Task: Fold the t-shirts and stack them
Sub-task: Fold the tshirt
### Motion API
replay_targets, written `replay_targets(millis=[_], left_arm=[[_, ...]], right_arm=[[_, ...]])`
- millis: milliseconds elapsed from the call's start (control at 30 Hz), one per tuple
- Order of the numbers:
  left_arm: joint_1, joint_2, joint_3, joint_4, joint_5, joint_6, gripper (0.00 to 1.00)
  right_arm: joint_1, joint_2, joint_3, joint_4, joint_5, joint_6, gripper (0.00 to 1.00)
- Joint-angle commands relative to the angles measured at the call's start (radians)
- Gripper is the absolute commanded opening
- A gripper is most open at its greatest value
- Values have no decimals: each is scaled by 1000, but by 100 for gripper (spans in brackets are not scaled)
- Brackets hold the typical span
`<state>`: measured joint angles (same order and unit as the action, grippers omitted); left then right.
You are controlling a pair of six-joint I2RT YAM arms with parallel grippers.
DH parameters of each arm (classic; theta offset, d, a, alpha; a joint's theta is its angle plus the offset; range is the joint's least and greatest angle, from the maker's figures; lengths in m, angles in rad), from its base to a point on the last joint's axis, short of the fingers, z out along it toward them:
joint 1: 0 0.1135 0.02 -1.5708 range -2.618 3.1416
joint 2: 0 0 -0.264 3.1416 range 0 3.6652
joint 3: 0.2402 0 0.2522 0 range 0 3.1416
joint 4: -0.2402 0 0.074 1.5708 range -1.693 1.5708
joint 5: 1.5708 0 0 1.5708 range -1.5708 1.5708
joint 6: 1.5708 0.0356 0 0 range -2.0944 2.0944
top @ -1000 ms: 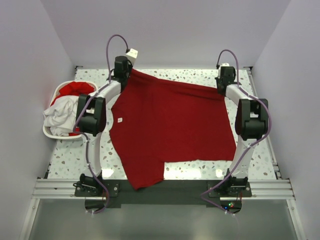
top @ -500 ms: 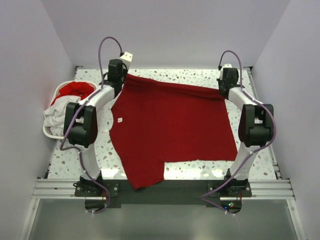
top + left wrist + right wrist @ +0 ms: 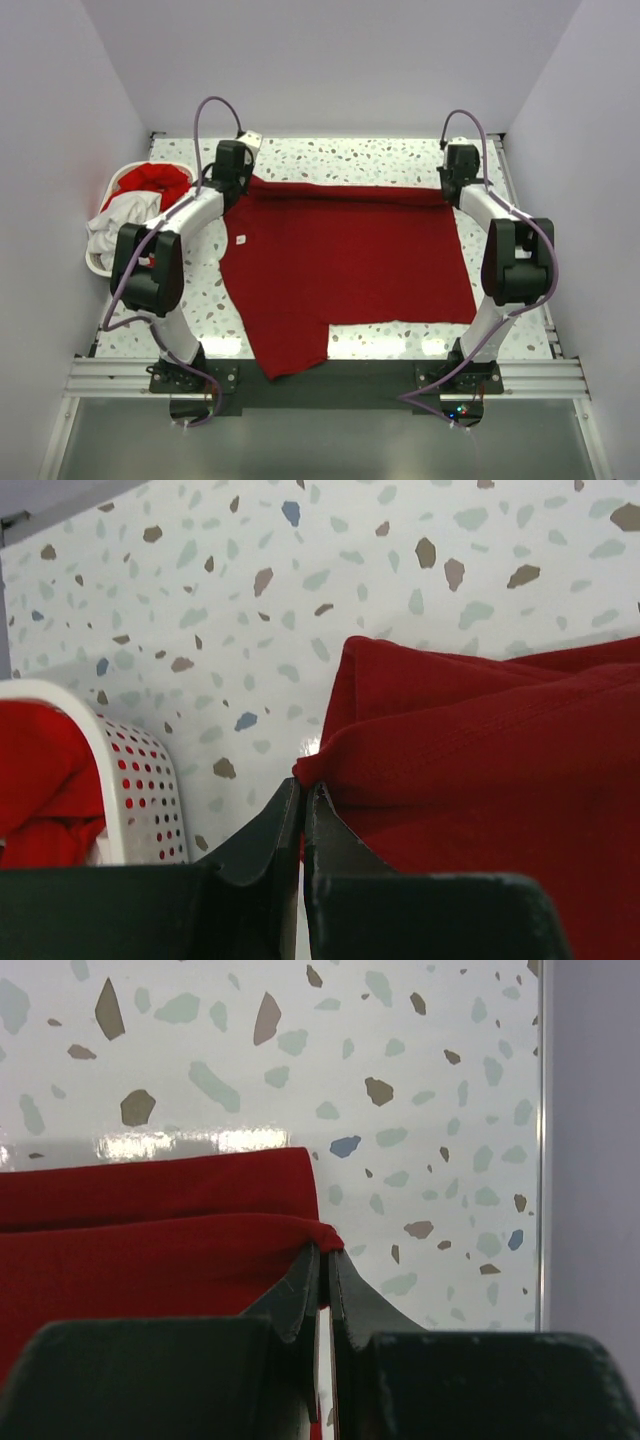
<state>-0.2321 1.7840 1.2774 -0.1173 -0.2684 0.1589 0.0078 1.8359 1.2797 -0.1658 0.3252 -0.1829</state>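
Right of the basket, a red shirt lies flat on the speckled table, one sleeve drooping over the near edge. Its long axis runs crosswise: collar and white label toward the basket, hem away from it. The knit is soft and matte. Its far edge is doubled into a straight band; the left gripper and right gripper each clench a corner of that fold. The perforated plastic basket holds a crumpled white shirt and a second red shirt.
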Motion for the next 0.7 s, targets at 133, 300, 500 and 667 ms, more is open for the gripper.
replay_targets(millis=[133, 300, 500, 667], left_arm=[[-9, -95, -117, -27, -45, -70, 0], [-13, -77, -144, -47, -48, -78, 0], [-38, -113, -205, -45, -64, -113, 0], [-42, -118, -217, -62, -78, -127, 1]], right_arm=[[-3, -43, -46, 22, 38, 43, 1], [-3, -23, -71, 12, 54, 65, 2], [-3, -6, -66, -11, 55, 88, 2], [-3, 5, -56, -55, 44, 108, 17]])
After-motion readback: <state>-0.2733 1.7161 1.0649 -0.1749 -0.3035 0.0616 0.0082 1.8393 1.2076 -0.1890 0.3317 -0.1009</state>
